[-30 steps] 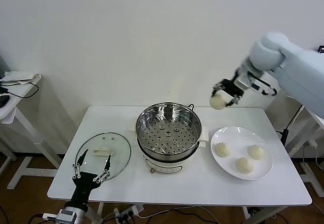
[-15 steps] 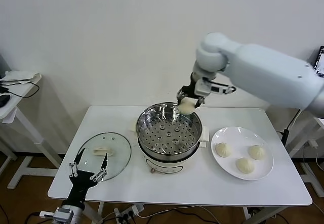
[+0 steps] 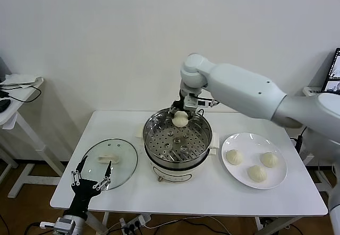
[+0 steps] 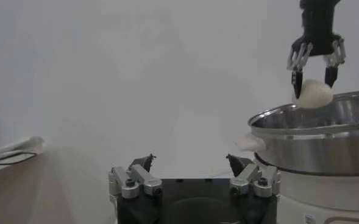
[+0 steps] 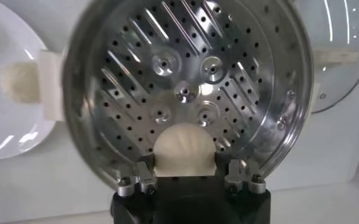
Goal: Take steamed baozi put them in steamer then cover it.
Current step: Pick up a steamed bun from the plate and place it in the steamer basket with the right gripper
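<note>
Right gripper [image 3: 181, 114] black-fingered, pointing down at the end of a bulky white arm reaching in from the right, clamped on a small cream-white pleated bun [image 3: 180, 119] above the far rim of the shiny round steel steamer [image 3: 178, 139]. Left gripper [image 3: 91, 175] raised at the near left table edge, fingers spread wide, idle.

Plain white wall [image 3: 106, 38] ahead of me. White counter [image 3: 212, 190] over brown floor [image 3: 21, 203]. Small white side table [image 3: 16, 105] at my left with black cables [image 3: 13, 94].
</note>
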